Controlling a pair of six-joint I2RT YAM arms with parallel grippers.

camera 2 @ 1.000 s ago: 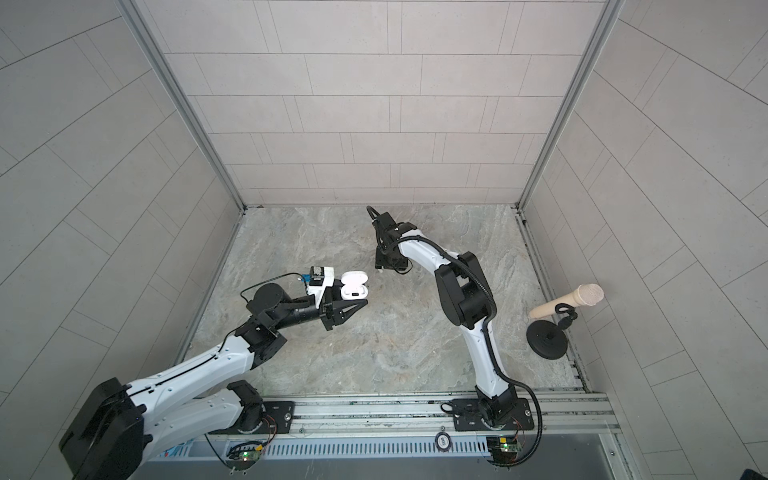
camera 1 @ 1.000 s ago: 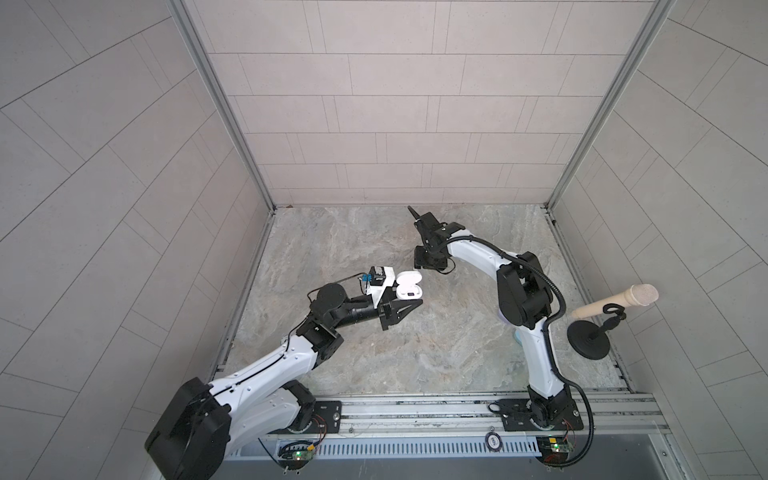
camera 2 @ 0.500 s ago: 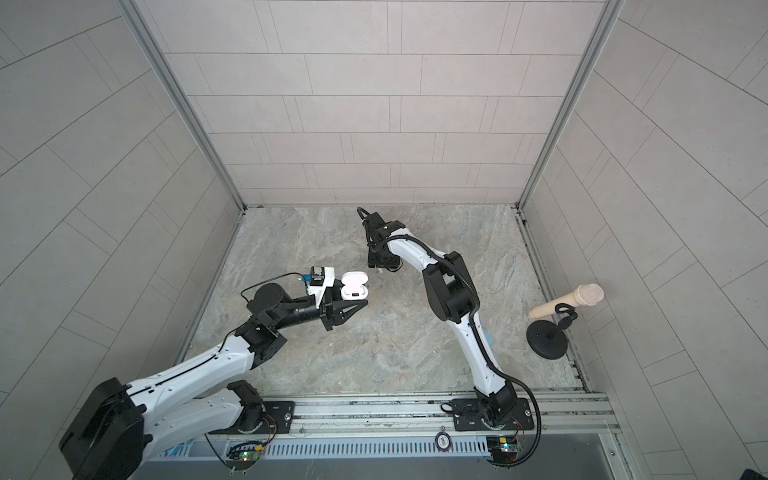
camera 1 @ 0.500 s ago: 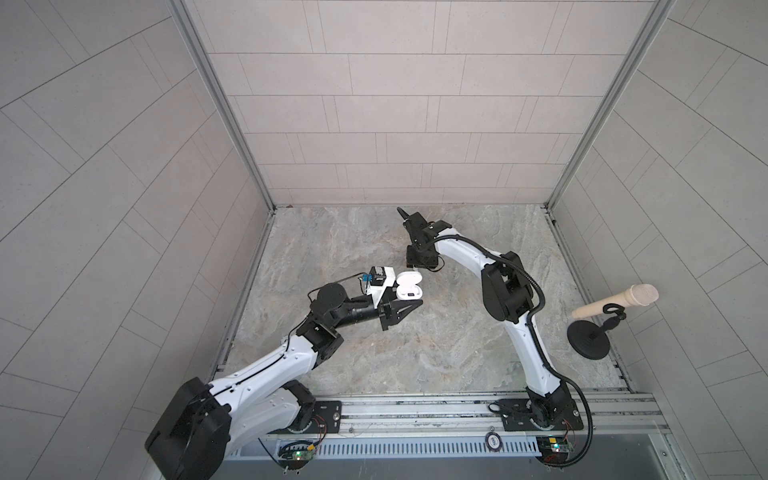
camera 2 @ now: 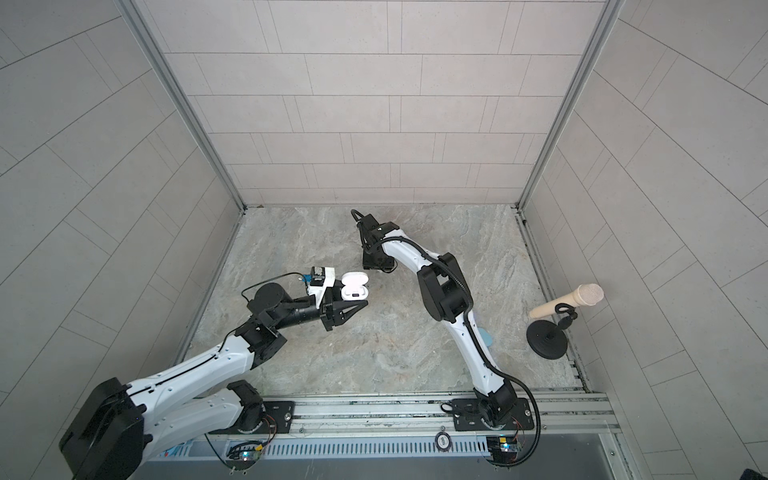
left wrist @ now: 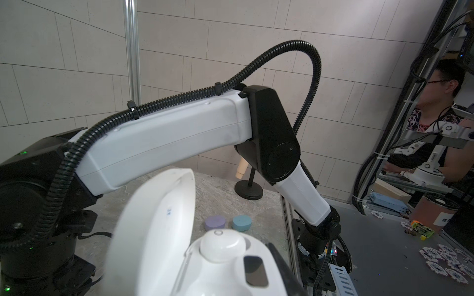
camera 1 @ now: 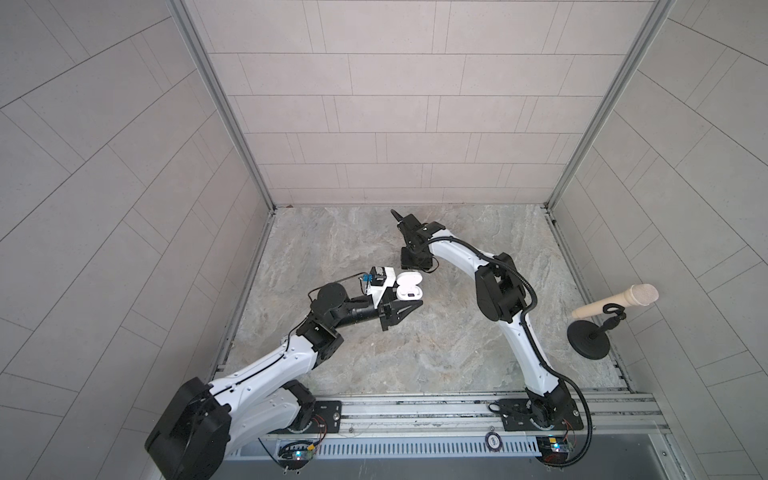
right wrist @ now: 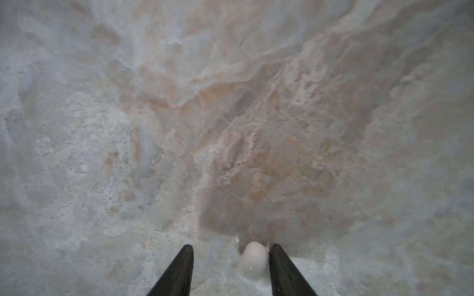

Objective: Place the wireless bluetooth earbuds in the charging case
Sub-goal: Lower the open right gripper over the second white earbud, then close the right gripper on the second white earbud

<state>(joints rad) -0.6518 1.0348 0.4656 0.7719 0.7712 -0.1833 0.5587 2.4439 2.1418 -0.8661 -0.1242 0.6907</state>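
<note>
Fingers of the right gripper stand apart and point down at the table, with their tips very near its marble surface. Between them a white bud lies on the table. It is not in the middle but right against the inner side of one finger, and there is a clear gap to the other finger, so the bud is not yet clamped. In both top views these fingers are hidden under their own wrist, and the bud cannot be seen there. The left gripper is closed on the case, which is white, and holds it above the table, near the right wrist but apart from it. In the left wrist view one dark finger of this gripper shows just beside the body of the case. The lid is open and leans away to one side of the left fingers. A second bud, also white, sits in its socket in the case, just beyond that finger. Farther beyond the left fingers, on the table, a lilac case and a blue case lie side by side, both shut, close together.
</note>
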